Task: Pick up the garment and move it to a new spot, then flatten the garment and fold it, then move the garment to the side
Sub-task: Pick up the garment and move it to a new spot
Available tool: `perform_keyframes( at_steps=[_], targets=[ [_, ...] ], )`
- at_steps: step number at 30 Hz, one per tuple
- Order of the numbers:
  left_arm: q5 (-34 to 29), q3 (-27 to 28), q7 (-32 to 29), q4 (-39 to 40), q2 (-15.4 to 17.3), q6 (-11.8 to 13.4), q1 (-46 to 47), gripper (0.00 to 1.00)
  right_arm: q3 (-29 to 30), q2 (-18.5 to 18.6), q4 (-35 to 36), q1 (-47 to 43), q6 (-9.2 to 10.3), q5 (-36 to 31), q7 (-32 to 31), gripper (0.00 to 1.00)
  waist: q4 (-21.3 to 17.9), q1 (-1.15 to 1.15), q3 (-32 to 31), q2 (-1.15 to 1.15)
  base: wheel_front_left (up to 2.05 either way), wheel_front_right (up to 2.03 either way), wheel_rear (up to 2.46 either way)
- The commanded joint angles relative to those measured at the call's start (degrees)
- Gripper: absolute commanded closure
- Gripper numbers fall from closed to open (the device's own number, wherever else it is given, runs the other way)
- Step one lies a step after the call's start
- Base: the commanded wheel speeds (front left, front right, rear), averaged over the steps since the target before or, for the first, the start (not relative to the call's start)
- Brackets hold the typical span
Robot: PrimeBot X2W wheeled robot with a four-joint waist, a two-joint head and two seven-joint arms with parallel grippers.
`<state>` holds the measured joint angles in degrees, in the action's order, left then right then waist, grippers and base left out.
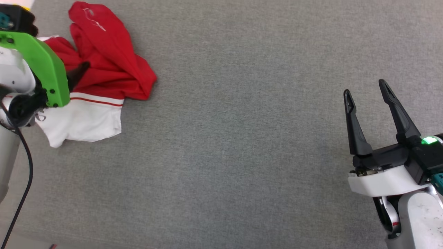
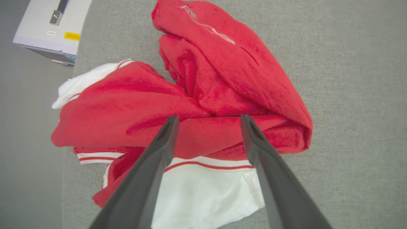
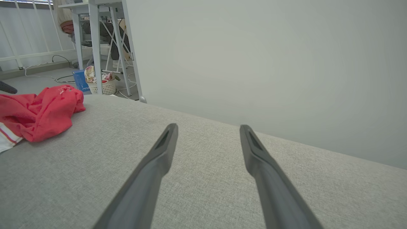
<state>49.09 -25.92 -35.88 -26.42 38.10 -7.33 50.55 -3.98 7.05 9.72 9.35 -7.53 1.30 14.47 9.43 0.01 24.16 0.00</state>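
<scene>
My left gripper [image 2: 208, 119] hangs over the garment [image 2: 203, 105] with its two fingers spread as wide as they go and nothing between them. The tips straddle a thick red fold in the middle of the heap. I judge that is the reason for the wide spread: a bunched ridge needs room on both sides before the fingers can pinch it. Whether the tips already touch the cloth I cannot tell.

The garment lies crumpled at the far left corner of the grey cloth-covered table [image 1: 242, 155], close to its left edge (a white box [image 2: 51, 28] sits lower down, just past that edge). The red body is piled on itself, and a white sleeve [image 1: 86, 121] with a red stripe spills out toward the near edge. Bunched like this and so close to the edge, it has no room to be spread flat. The broad bare middle of the table looks like the place to carry it, which I take to be why a pick-up comes first and not a smoothing.

My right gripper [image 1: 364, 87] is near the right edge, well apart from the garment, with its fingers equally wide and empty over bare table. I judge it is kept out of the way until there is a hem to take.
</scene>
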Motion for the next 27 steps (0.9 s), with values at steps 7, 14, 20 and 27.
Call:
perform_keyframes(
  at_steps=[7, 14, 20, 27],
  targets=[
    [2.87, -6.21, -7.39, -2.96, 1.78, -0.15, 1.90, 0.00, -0.36, 0.23, 0.43, 2.28, 0.04, 0.81, 0.52, 0.00, -3.34, -0.01, 4.36, 0.00, 0.00, 0.00, 0.00],
    [4.41, -11.84, -10.77, -6.58, 1.47, -0.15, 0.94, 0.00, -0.79, 0.21, 0.09, 3.41, 0.04, 1.48, 0.52, 0.00, -4.64, -0.01, 6.39, 0.00, 0.00, 0.00, 0.00],
    [6.43, -15.39, -10.71, -7.50, 1.22, -0.15, -0.01, 0.54, -0.83, -0.02, -0.14, 3.76, 0.04, 1.85, 0.52, 0.00, -4.91, -0.01, 7.02, 0.00, 0.00, 0.00, 0.00],
    [8.59, -17.07, -3.96, -4.40, 3.25, -0.15, 0.92, 1.00, -1.10, -0.29, -1.09, 3.01, 0.04, 2.43, 0.52, 0.00, -4.40, -0.01, 3.44, 0.00, 0.00, 0.00, 0.00]
  ],
)
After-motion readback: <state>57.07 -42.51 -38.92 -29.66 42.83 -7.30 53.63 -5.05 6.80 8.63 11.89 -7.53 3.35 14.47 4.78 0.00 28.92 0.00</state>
